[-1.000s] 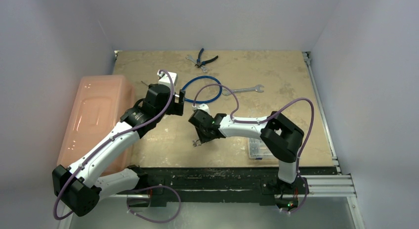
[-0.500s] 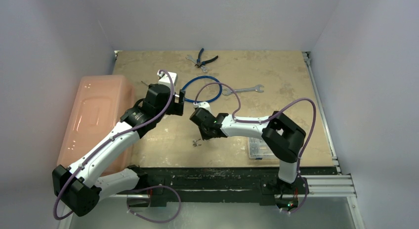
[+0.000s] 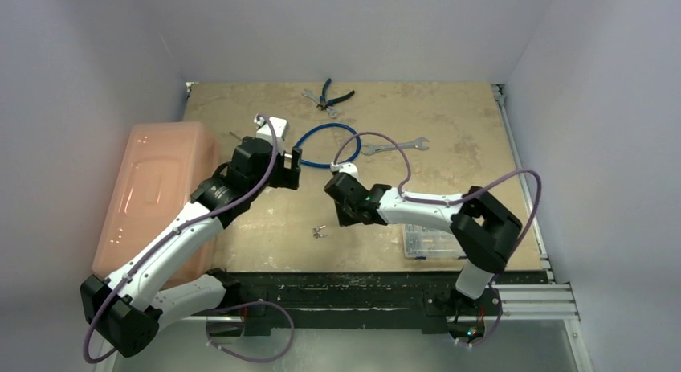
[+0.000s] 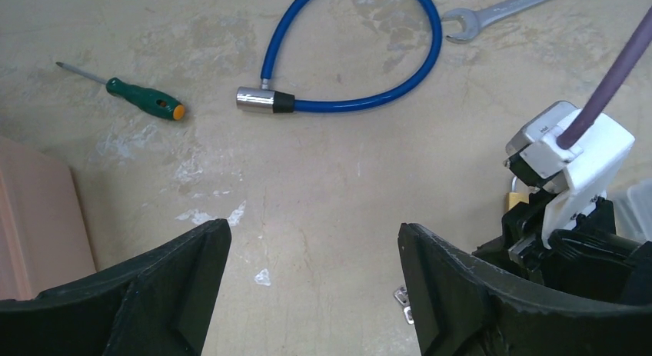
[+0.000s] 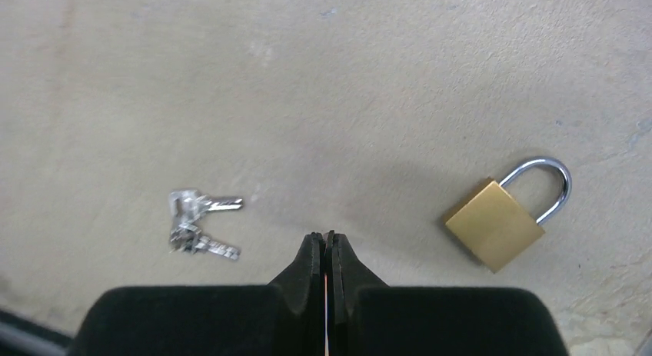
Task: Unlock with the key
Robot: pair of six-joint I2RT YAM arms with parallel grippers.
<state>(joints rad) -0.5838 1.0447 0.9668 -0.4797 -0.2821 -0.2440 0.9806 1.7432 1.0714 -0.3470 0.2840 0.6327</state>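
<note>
While the key looks blurred, the right claw sits closed, empty.

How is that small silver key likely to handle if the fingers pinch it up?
The key lies flat on the table, so it probably gives little edge to pinch and may slide. It looks bunched with a second key, so both would likely dangle loosely. Tiny and metal, it seems stiff and light.

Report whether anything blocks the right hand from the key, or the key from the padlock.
Nothing visible does. In the right wrist view the shut, empty right hand has the key on its left and the padlock on its right, with no object on either path.
</note>
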